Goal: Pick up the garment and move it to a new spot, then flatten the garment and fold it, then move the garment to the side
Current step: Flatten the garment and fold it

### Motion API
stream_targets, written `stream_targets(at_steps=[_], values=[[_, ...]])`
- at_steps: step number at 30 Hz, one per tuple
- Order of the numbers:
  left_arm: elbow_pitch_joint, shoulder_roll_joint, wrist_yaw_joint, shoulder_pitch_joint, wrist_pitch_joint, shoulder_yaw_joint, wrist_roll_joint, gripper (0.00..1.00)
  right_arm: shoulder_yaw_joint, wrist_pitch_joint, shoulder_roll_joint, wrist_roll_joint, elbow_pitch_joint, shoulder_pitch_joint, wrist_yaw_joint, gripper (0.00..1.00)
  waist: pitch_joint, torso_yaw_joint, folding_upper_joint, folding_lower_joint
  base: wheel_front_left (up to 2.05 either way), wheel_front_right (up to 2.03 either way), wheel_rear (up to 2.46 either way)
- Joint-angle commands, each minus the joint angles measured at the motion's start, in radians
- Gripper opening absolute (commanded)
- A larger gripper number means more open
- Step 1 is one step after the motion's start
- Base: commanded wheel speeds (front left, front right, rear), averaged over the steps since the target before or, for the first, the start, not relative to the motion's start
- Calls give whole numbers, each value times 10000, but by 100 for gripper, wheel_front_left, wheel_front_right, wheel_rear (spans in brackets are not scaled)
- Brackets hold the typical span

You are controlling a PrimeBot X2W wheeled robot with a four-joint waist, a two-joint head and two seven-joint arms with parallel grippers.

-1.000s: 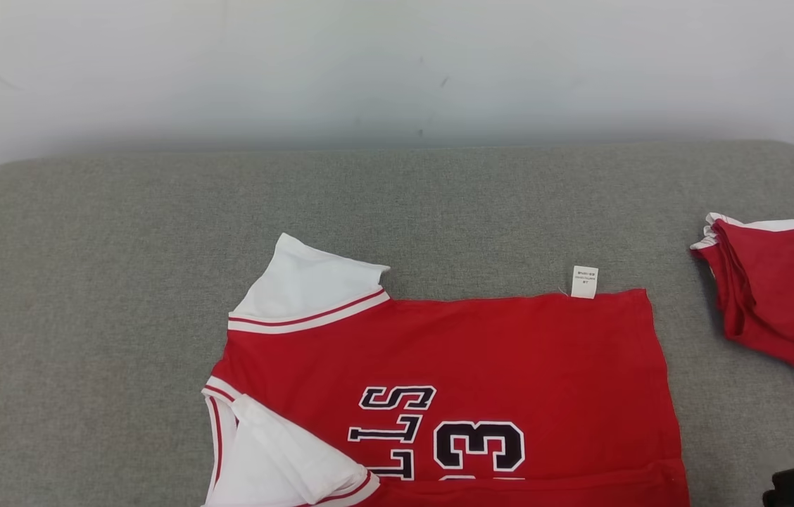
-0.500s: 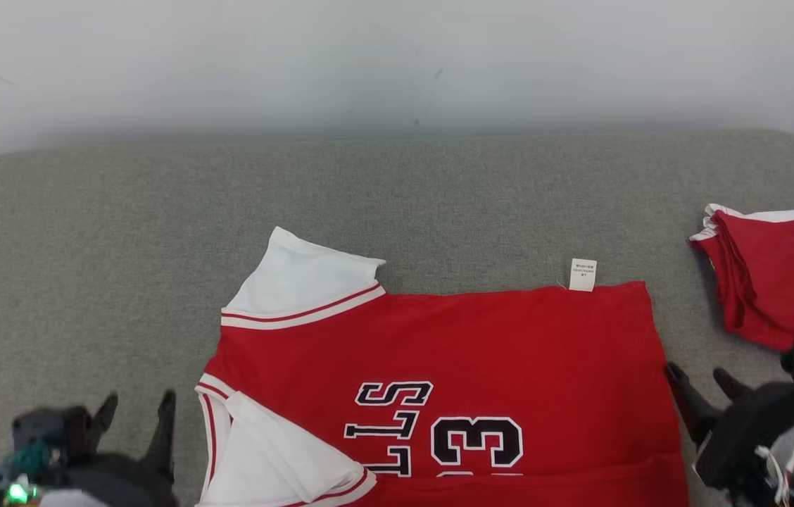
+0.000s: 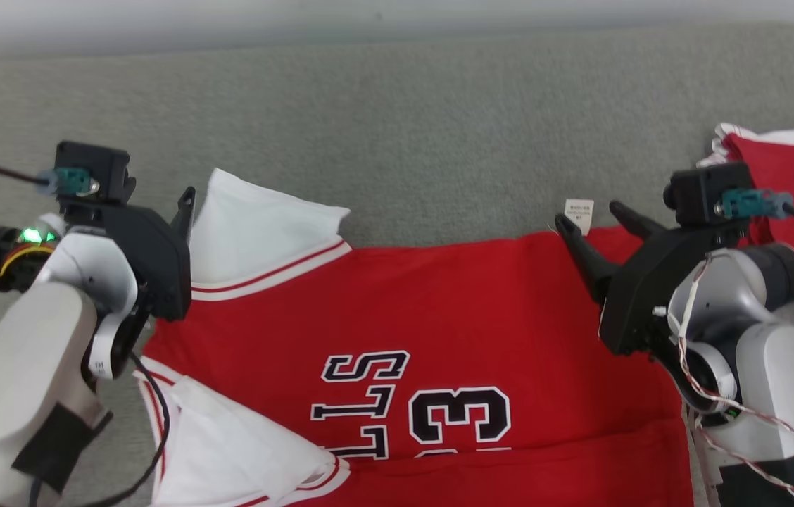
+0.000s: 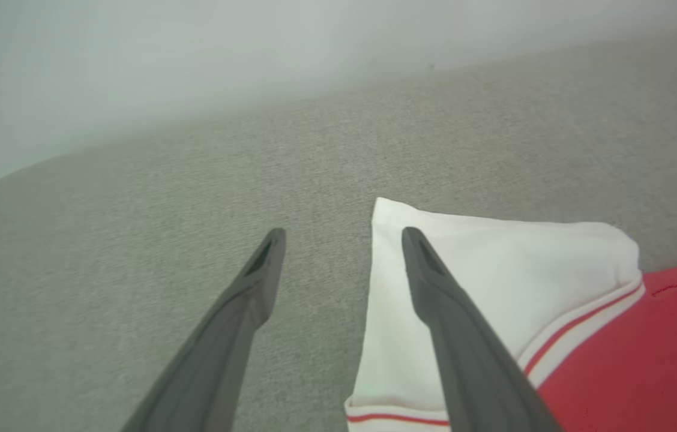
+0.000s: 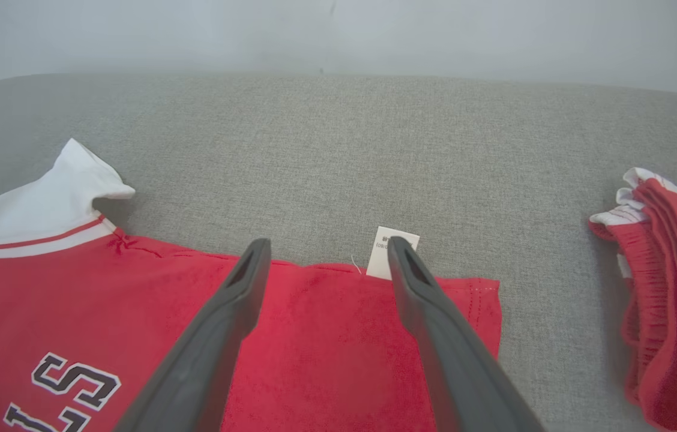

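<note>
Left pincer (image 4: 344,235) and right pincer (image 5: 327,242), both apart, have reached the far garment (image 3: 439,296) edge.

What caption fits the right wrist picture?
Open right gripper poised over the far edge of the red jersey, near its white tag.

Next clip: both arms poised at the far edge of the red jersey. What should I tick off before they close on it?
1. The left gripper is open: ok.
2. The right gripper is open: ok.
3. Edge of the white sleeve sits inside the left gripper's opening: ok.
4. The right gripper is over the far hem of the jersey, beside the label: ok.
5. Either gripper touching the cloth: cannot tell.
6. The folded red garment lies apart from the jersey, off to the right: ok.
</note>
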Motion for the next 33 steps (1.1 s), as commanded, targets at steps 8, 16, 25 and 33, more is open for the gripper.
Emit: stream_targets(at_steps=[8, 16, 25, 33], values=[[1702, -174, -507, -1253, 221, -104, 7, 100, 226, -402, -288, 168, 434, -637, 6, 100, 1303, -862, -2, -2, 0, 0, 0], [2721, -309, -792, -1684, 197, -227, -26, 80, 288, -547, -232, 207, 686, -673, 6, 100, 1335, -887, -2, -2, 0, 0, 0], [3127, -384, -1248, -1794, 333, -309, -332, 0, 387, -409, -405, -43, 787, -932, 6, 100, 1386, -863, -2, -2, 0, 0, 0], [2875, -137, -1563, -1883, 99, 143, -872, 0, 361, -287, -704, -1497, 1677, -1758, 6, 100, 1637, -720, -2, -2, 0, 0, 0]])
